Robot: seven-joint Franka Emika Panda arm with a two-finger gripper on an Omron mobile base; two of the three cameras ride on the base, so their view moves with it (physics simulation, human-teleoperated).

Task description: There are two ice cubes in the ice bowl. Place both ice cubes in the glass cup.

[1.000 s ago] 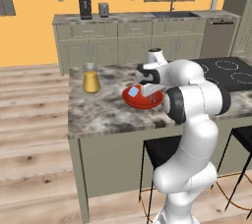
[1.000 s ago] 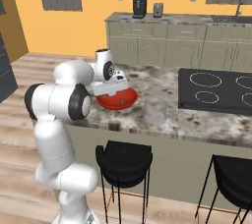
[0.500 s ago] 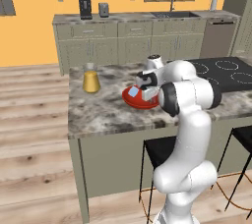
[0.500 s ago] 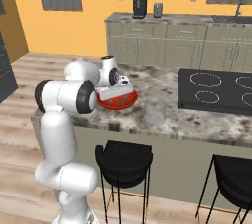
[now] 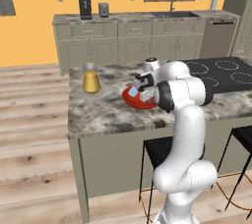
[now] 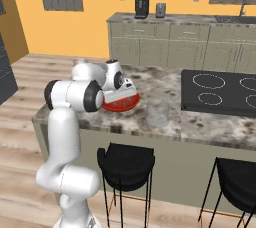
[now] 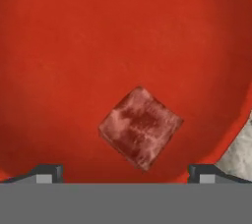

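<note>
Gripper (image 7: 126, 174) (agape) over two ice cubes (image 7: 141, 127).

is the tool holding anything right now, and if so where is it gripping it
Nothing is held. The tool is open over the ice bowl, its fingertips wide apart on either side of an ice cube lying loose on the bowl's floor.

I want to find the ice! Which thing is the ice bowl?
Look at the marble island counter in the middle of the kitchen. Under the robot's open hand sits the ice bowl: wide, shallow and bright red, unlike the tall yellow vessel nearby.
</note>
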